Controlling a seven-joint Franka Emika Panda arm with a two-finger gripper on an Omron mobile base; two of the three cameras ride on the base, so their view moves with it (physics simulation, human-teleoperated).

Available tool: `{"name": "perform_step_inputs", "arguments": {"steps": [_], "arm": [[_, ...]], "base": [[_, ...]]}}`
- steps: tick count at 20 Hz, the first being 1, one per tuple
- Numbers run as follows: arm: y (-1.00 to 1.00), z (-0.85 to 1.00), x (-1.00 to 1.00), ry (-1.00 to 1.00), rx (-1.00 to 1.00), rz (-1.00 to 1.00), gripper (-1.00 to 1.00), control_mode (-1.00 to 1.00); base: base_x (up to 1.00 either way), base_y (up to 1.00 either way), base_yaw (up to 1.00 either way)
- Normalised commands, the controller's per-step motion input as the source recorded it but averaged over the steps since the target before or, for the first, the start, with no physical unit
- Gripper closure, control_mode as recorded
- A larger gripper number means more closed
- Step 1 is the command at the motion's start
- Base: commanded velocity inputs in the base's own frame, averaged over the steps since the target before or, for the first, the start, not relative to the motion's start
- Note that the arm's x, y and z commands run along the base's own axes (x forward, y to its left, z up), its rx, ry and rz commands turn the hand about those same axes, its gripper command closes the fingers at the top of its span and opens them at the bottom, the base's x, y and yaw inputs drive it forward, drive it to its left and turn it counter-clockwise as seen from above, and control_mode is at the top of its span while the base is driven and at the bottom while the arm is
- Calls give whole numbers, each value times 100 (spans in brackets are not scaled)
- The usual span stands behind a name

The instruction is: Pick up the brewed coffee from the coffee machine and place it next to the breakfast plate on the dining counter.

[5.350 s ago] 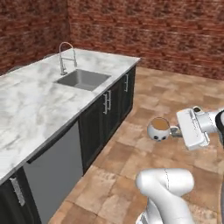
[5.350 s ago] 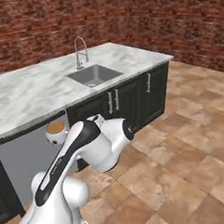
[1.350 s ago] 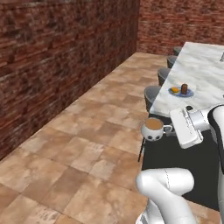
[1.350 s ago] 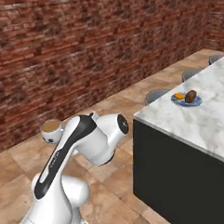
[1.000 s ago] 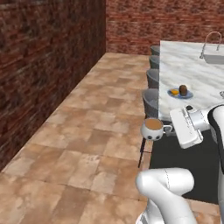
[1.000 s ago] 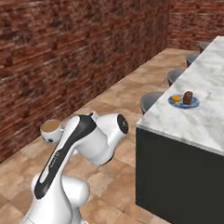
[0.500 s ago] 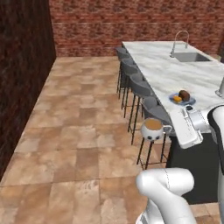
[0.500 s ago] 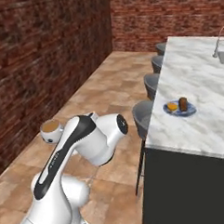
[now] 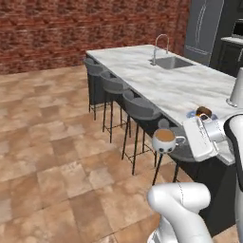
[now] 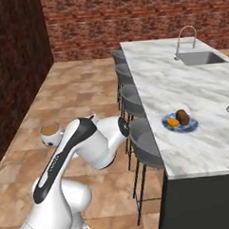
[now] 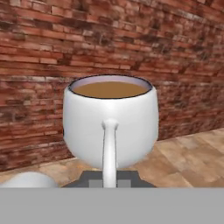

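Observation:
The brewed coffee (image 11: pixel 110 120) is a round white mug of light-brown coffee, upright, its handle toward the hand camera. My gripper (image 11: pixel 110 182) is shut on that handle. From the left base view the mug (image 9: pixel 164 141) hangs in the air over the floor, beside the stool row at the near end of the dining counter (image 9: pixel 156 76). The breakfast plate (image 10: pixel 180 122), blue with a brown cake slice and an orange piece, lies on the marble dining counter (image 10: pixel 194 145) near its stool-side edge. Part of the plate (image 9: pixel 203 113) is hidden behind my hand. The coffee machine is out of view.
Several grey round stools (image 9: pixel 138 108) line the island's side between me and the top. A sink (image 10: pixel 201 58) with a faucet (image 10: pixel 184 37) sits farther along the marble. A white paper-towel roll (image 9: pixel 236 88) stands past the plate. Brick walls ring the tiled floor (image 9: pixel 52 156).
The whole scene has swung across both base views as the base moves; the island and plate are now nearer and more head-on. The mug stays in the shut gripper at the same pose.

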Motion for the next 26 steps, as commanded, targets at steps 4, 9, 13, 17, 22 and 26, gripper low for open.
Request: {"name": "perform_step_inputs", "arguments": {"steps": [4,9,13,17,22,26], "arm": [[0,0,0,0,0,0,100,100],[0,0,0,0,0,0,100,100],[0,0,0,0,0,0,100,100],[0,0,0,0,0,0,100,100],[0,0,0,0,0,0,100,100],[0,0,0,0,0,0,100,100]], "base": [[74,46,-65],[67,31,-67],[68,28,-66],[65,30,-66],[62,24,-66],[56,8,-64]]}}
